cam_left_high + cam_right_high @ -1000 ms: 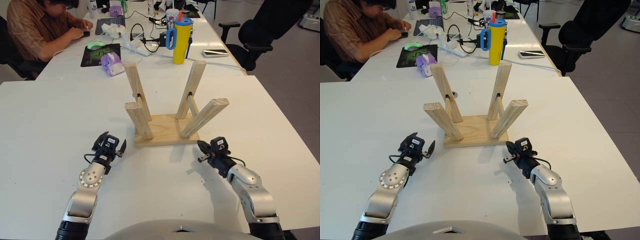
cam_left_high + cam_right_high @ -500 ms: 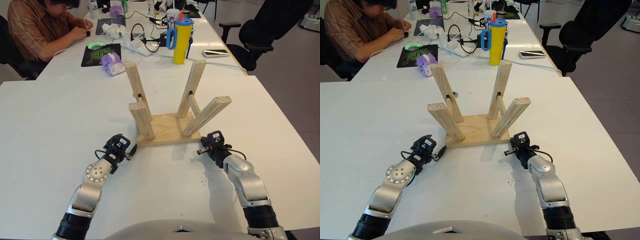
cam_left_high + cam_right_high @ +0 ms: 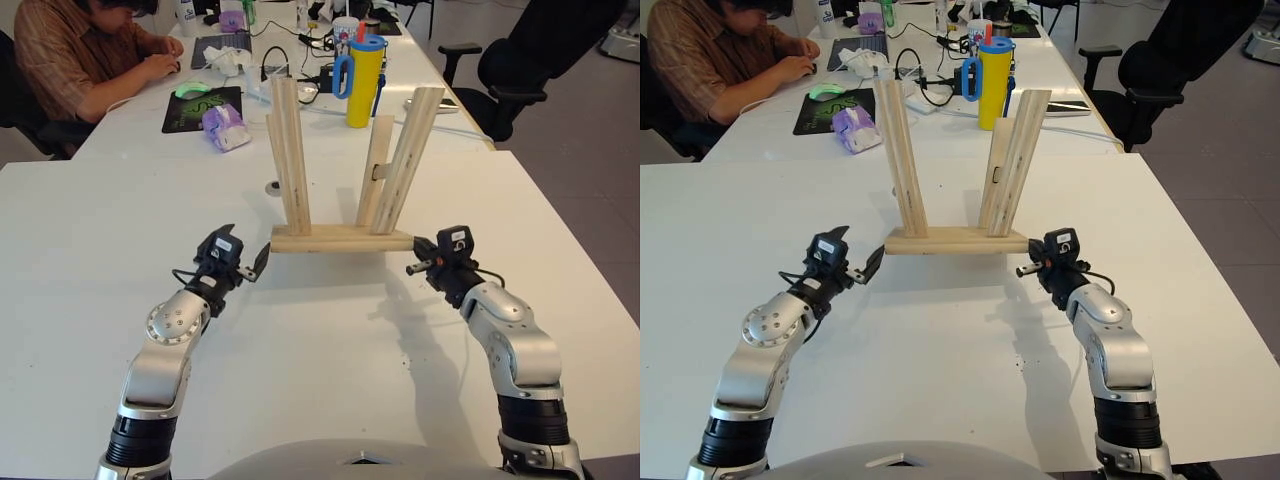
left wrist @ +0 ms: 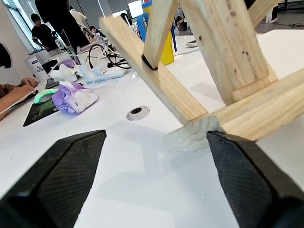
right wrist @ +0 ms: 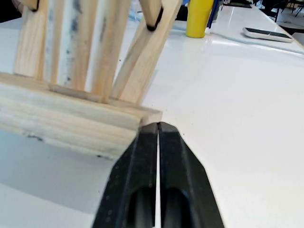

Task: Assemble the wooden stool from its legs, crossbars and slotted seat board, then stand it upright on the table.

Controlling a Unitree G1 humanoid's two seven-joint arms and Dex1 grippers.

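The wooden stool stands legs-up at the table's middle, its seat board (image 3: 340, 239) showing edge-on with the near edge raised off the table. Its legs (image 3: 290, 150) point up and away from me. My left gripper (image 3: 245, 250) is open at the seat's left end; in the left wrist view its fingers (image 4: 61, 180) spread wide around the seat's corner (image 4: 190, 137) without closing on it. My right gripper (image 3: 412, 268) is shut, with its tips (image 5: 158, 126) pressed against the seat's right corner (image 5: 71, 118).
Behind the stool, on the adjoining table, stand a yellow bottle (image 3: 364, 80), a purple tissue pack (image 3: 225, 127), cables and a phone (image 3: 432, 105). A cable hole (image 3: 272, 187) lies just behind the stool. A black chair (image 3: 500, 80) stands at the back right.
Both grippers moved forward to the seat's ends. The stool, flat on the table before, has tipped so the seat shows edge-on and the legs stand taller.
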